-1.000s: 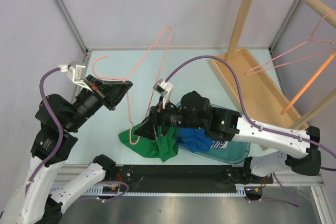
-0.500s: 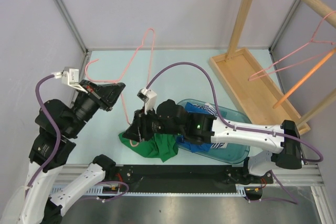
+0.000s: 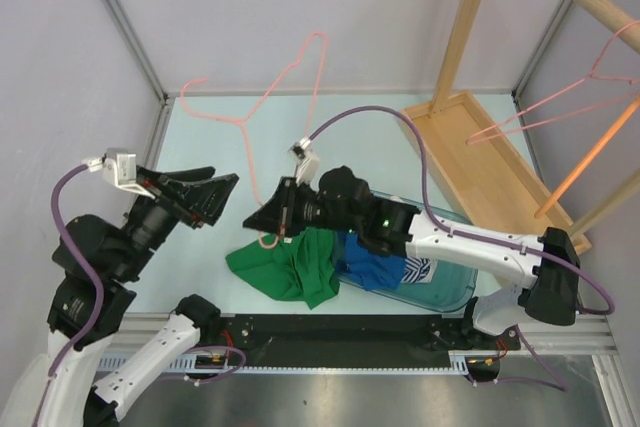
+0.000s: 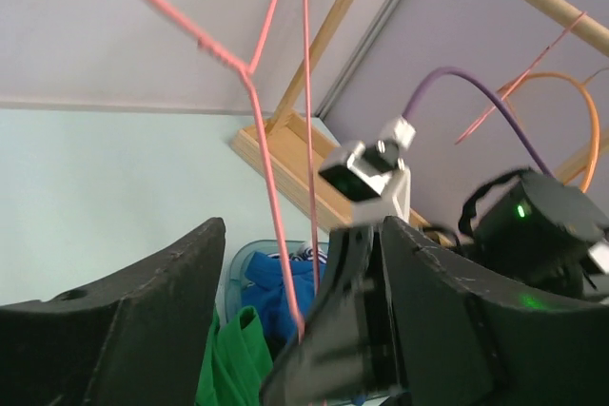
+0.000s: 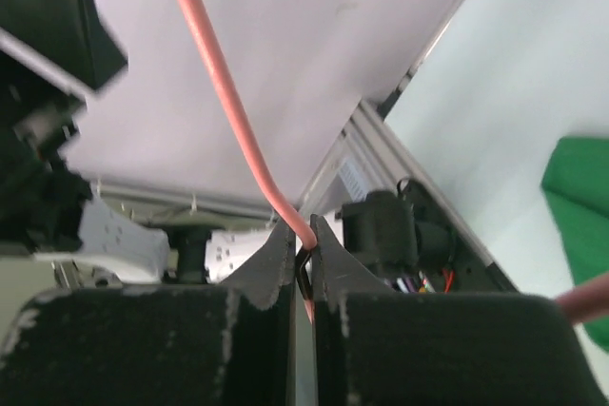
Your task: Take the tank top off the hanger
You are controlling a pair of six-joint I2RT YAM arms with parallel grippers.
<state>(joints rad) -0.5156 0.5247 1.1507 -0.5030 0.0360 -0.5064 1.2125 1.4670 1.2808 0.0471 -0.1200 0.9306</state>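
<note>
The pink wire hanger (image 3: 247, 137) stands tilted above the table's left half. My right gripper (image 3: 264, 219) is shut on its lower end, and the wire shows pinched between the jaws of that gripper (image 5: 303, 232) in the right wrist view, where the hanger (image 5: 219, 83) rises up and left. The green tank top (image 3: 290, 267) lies crumpled on the table just below that grip. My left gripper (image 3: 222, 201) hangs open beside the hanger, its fingers apart from the wire (image 4: 276, 187) on either side, with the green tank top (image 4: 238, 358) below.
A clear blue bin (image 3: 455, 292) holding blue and striped clothes sits right of the tank top, under the right arm. A wooden rack (image 3: 470, 137) stands at the back right, with another pink hanger (image 3: 560, 112) on its wooden rail. Grey walls close in on both sides.
My left gripper has opened and let go of the hanger. The right gripper has shut on the hanger's lower end, and the hanger has swung and tilted.
</note>
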